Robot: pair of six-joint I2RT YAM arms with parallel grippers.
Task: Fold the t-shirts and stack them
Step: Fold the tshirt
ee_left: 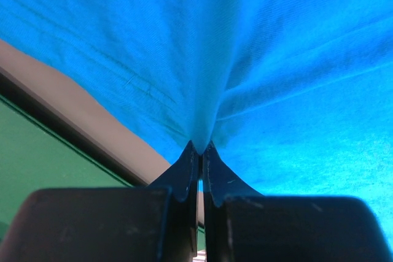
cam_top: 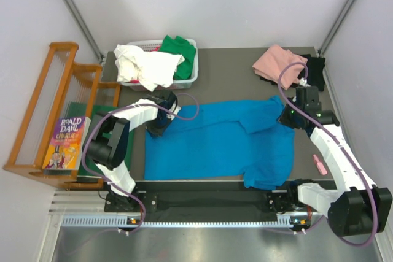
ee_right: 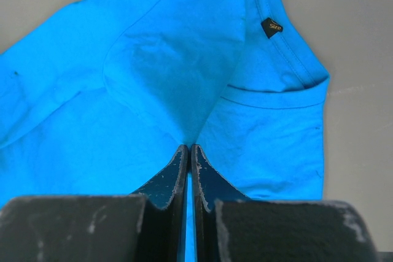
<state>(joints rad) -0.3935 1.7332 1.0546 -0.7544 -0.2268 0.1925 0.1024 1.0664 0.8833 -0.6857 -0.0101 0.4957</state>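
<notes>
Left tool (ee_left: 200, 153), right tool (ee_right: 189, 151) pinch blue tee (cam_top: 209, 142) | basket (cam_top: 194, 73): white tee (cam_top: 147, 65), green tee (cam_top: 180, 50)

A robotics lab cell is indicated: the grey table (cam_top: 233, 65) is enclosed by plain white panels (cam_top: 215, 4) and metal struts (cam_top: 73, 13), and the left arm (cam_top: 116, 139) and right arm (cam_top: 334, 151) are bolted to a rail (cam_top: 209, 201) at its near edge. A household laundry basket (cam_top: 184, 82) is set on it.

book (cam_top: 66, 142) cover: "ROALD DAHL" | blue t-shirt (ee_right: 153, 90) tag (ee_right: 272, 27): unreadable
</notes>
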